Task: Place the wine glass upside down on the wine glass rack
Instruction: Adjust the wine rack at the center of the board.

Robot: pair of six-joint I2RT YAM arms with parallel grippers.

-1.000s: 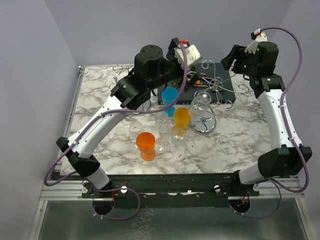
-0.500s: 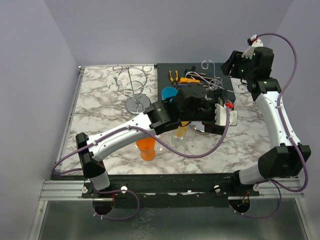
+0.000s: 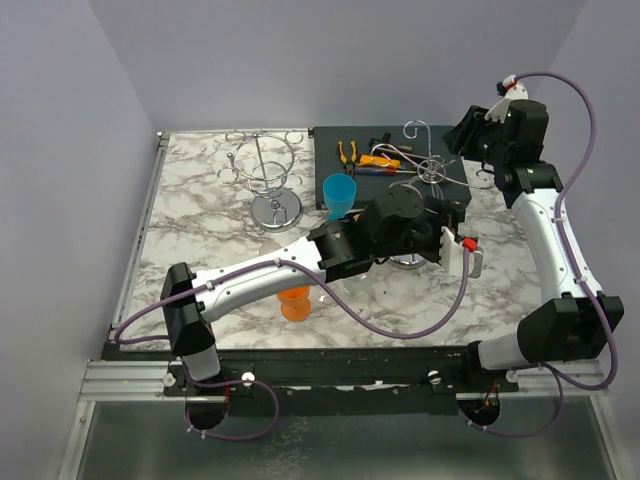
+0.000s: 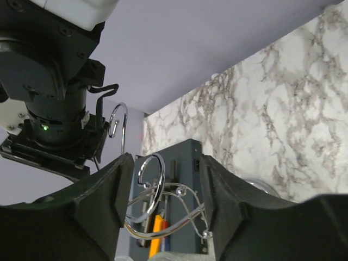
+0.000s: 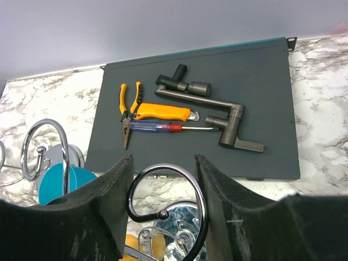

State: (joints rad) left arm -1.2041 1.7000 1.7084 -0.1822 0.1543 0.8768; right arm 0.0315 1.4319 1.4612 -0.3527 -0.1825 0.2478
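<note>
The wine glass rack (image 3: 426, 166) is a chrome wire stand with curled hooks, at the right edge of the dark mat. My left arm reaches across the table and covers the rack's base. My left gripper (image 4: 166, 179) points almost level at the hooks; its jaws stand apart with a chrome curl (image 4: 150, 173) between them, touching neither finger. A pale shape sits at the bottom edge between the fingers; I cannot identify it. My right gripper (image 5: 163, 163) hovers above the rack, jaws apart on either side of a hook ring (image 5: 169, 191). The wine glass is hidden.
On the dark mat (image 3: 330, 140) lie yellow pliers (image 5: 128, 109), an orange knife (image 5: 163, 113), a screwdriver (image 5: 168, 126) and grey metal handles (image 5: 228, 122). A blue cup (image 3: 340, 194), an orange cup (image 3: 293, 301) and a second chrome stand (image 3: 266, 178) are left of the rack.
My left arm swung from the back centre down and right over the cups to the rack, its jaws narrowing. My right gripper's jaws narrowed around the hook ring.
</note>
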